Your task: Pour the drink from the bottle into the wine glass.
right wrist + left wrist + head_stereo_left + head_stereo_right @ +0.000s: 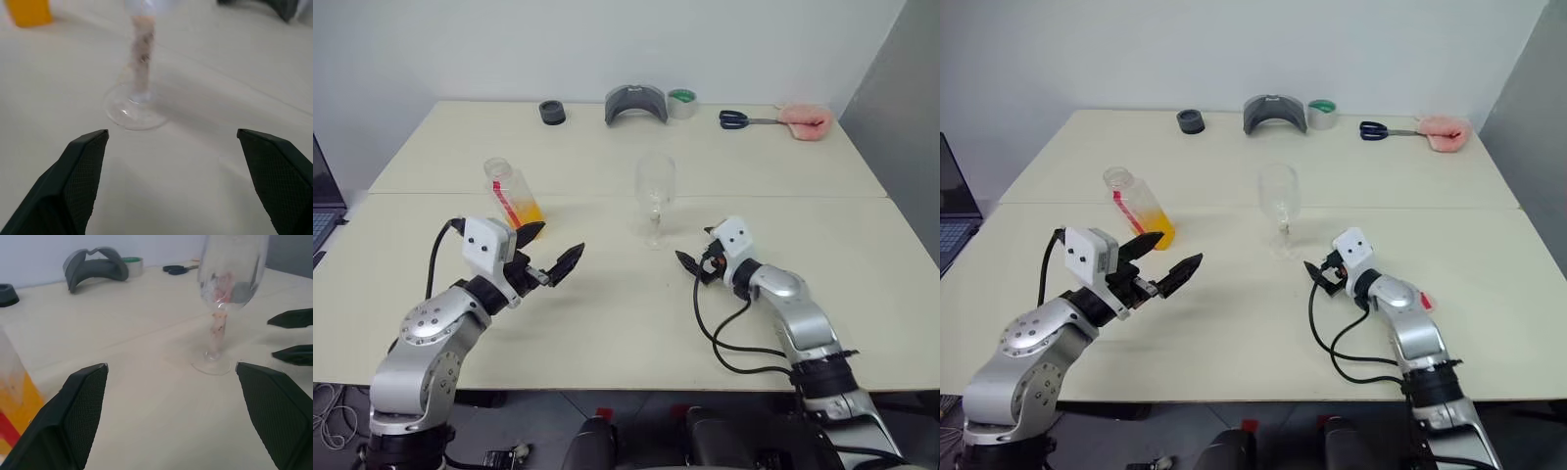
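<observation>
The bottle (514,199) stands on the table left of centre, clear with a red-striped label, and the orange drink (528,212) fills its lower part. To its right the wine glass (655,194) stands upright with a clear bowl. My left gripper (551,250) is open just in front of the bottle, its fingers pointing toward the glass and nothing between them. My right gripper (693,264) is open low over the table, a little to the right of the glass foot (132,105) and apart from it. In the left wrist view the glass stem (217,328) rises ahead.
Along the far edge lie a black round piece (551,112), a grey curved object (635,103), a tape roll (682,103), scissors (736,118) and a pink thing (806,121). A laptop (323,206) sits off the table's left side. Black cables loop beside my right arm.
</observation>
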Controlling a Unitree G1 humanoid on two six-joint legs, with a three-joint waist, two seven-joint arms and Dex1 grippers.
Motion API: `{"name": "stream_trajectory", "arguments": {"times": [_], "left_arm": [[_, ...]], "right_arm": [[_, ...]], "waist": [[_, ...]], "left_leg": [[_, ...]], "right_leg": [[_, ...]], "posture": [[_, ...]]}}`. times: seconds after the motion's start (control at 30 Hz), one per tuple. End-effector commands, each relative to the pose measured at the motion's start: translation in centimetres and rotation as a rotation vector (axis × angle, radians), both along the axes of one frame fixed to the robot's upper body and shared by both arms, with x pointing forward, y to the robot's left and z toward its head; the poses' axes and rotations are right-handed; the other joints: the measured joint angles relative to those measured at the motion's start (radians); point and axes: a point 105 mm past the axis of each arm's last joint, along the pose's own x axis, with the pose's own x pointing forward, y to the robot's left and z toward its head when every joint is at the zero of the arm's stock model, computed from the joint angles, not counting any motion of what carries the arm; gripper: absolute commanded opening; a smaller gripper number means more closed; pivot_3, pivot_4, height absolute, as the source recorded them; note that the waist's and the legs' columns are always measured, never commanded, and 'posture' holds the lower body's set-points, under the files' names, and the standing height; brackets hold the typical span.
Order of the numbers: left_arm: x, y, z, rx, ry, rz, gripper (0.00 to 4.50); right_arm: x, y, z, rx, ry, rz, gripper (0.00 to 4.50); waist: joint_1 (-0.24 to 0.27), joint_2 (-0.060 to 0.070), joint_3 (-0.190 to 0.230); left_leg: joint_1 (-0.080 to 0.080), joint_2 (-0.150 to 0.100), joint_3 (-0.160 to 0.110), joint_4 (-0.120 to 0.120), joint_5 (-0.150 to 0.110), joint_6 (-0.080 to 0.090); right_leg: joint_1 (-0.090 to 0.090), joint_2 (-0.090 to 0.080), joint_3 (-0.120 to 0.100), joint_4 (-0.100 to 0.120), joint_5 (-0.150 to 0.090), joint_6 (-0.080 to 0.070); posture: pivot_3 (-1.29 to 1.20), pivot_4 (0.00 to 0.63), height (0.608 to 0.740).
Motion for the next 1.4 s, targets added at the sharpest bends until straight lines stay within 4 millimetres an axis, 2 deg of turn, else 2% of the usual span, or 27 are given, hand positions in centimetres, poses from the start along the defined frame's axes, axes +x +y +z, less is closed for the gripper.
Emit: {"name": "stream_trajectory", "arguments": {"times": [0.03, 0.13, 0.27, 0.37, 0.5, 0.77, 1.07, 1.4], "left_arm": [[0.5, 2.2, -0.7, 0.016, -0.031, 0.153, 4.50], [0.7, 3.0, -1.3, -0.045, -0.019, 0.180, 4.50], [1.4, 4.3, -1.4, -0.019, -0.029, 0.221, 4.50], [2.2, 5.0, -1.0, -0.004, -0.044, 0.263, 4.50], [2.9, 5.0, -0.6, -0.010, -0.059, 0.291, 4.50], [4.0, 5.5, -0.1, -0.048, -0.047, 0.318, 4.50], [5.8, 6.8, 0.9, -0.054, -0.054, 0.336, 4.50], [7.4, 7.4, 1.1, -0.044, -0.056, 0.312, 4.50]], "right_arm": [[-3.6, 1.3, 3.0, 0.017, -0.066, 0.224, 4.47], [-5.5, 1.9, 3.5, 0.061, 0.021, 0.317, 4.47], [-7.1, 2.8, 4.1, 0.074, 0.067, 0.384, 4.47], [-7.6, 3.2, 4.4, 0.089, 0.076, 0.396, 4.47], [-8.1, 3.6, 4.8, 0.113, 0.108, 0.414, 4.47], [-8.2, 4.1, 5.7, 0.147, 0.112, 0.431, 4.47], [-8.0, 4.3, 6.1, 0.160, 0.129, 0.423, 4.47], [-7.9, 4.2, 6.1, 0.164, 0.136, 0.416, 4.47]], "waist": [[0.004, 0.000, 0.000], [0.007, -0.001, 0.000], [0.012, -0.001, 0.000], [0.015, -0.001, 0.000], [0.014, -0.001, 0.000], [0.014, -0.001, 0.000], [0.014, -0.001, 0.000], [0.014, -0.001, 0.000]], "left_leg": [[0.000, 0.000, 0.000, 0.000, 0.000, 0.000], [-0.001, -0.001, 0.000, 0.001, 0.000, 0.000], [-0.001, -0.001, -0.001, 0.001, 0.000, 0.000], [-0.002, -0.002, -0.002, 0.001, 0.000, 0.000], [-0.002, -0.002, -0.002, 0.001, 0.000, 0.000], [-0.002, -0.002, -0.003, 0.001, 0.000, 0.000], [-0.002, -0.002, -0.003, 0.001, 0.000, 0.000], [-0.002, -0.002, -0.003, 0.001, 0.001, -0.001]], "right_leg": [[0.000, 0.000, 0.000, 0.000, 0.000, 0.000], [0.001, 0.000, 0.000, -0.001, 0.000, 0.001], [0.001, 0.000, -0.001, -0.001, 0.000, 0.001], [0.001, 0.000, -0.002, -0.001, 0.000, 0.001], [0.001, -0.001, -0.002, -0.001, 0.000, 0.001], [0.001, 0.000, -0.003, -0.001, 0.000, 0.001], [0.000, 0.000, -0.003, -0.001, 0.001, 0.001], [0.000, 0.000, -0.004, -0.001, 0.001, 0.001]], "posture": [[0.00, 0.150, 0.740], [0.00, 0.150, 0.740], [0.00, 0.150, 0.740], [0.00, 0.150, 0.740], [0.00, 0.150, 0.740], [0.00, 0.150, 0.740], [0.00, 0.150, 0.740], [0.00, 0.150, 0.740]]}}
